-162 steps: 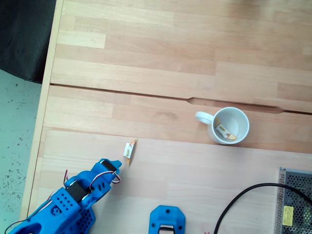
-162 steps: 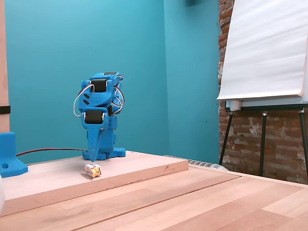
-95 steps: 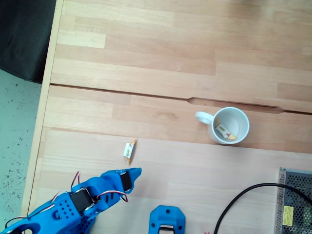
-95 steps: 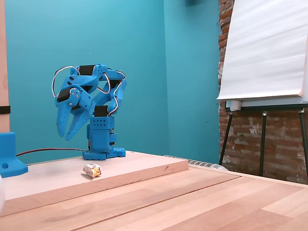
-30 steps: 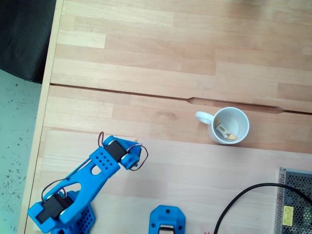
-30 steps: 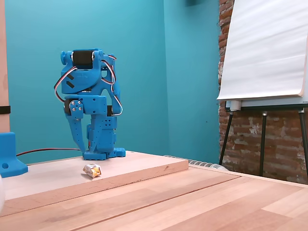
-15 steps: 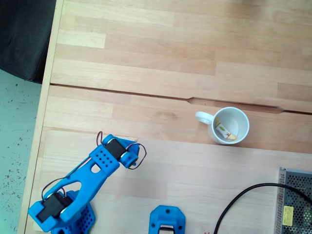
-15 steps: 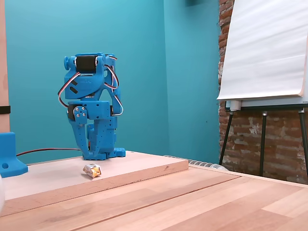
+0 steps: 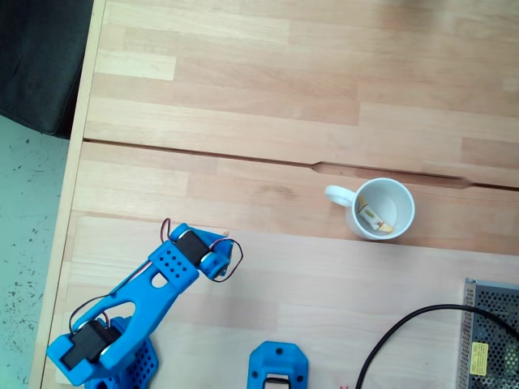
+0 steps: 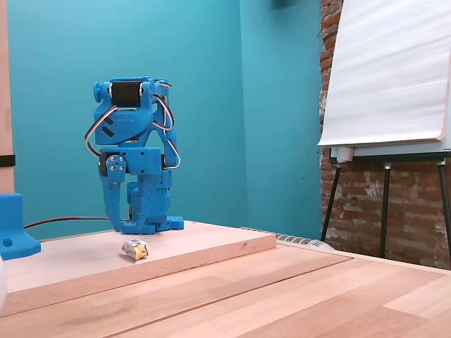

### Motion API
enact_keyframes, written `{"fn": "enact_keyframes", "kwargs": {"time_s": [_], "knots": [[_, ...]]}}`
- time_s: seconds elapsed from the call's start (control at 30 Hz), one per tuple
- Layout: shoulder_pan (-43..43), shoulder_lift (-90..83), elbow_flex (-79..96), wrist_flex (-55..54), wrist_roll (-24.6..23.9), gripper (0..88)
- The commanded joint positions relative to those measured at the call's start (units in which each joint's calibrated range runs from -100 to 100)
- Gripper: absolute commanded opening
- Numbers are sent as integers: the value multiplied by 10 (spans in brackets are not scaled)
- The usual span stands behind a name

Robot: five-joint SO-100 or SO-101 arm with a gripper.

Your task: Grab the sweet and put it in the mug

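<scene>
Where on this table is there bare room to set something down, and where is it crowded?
Bare: the planks above the seam, and the stretch between end effector and mug. Crowded: the bottom edge, with the arm base, blue block, cable and metal box.

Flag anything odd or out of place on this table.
One oddity: the mug already holds a wrapped candy, while the sweet lies on the raised board. The tool is above it. Nothing looks spilled or damaged.

Claw point(image 10: 118, 224) downward; seemingly parted
</scene>
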Motion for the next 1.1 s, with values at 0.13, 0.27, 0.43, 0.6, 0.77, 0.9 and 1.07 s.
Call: {"fn": "enact_keyframes", "kwargs": {"time_s": [0.13,0.27,0.43,0.6,0.77,0.9,1.07], "knots": [[-6,-10,-1,5,-10,331],[-6,-9,1,5,-11,380],[-30,-8,16,5,-12,389],[-50,-7,25,-3,-12,389],[-56,-5,27,-4,-15,389],[-52,2,28,-4,-28,396],[-50,55,10,-6,-35,399]]}}
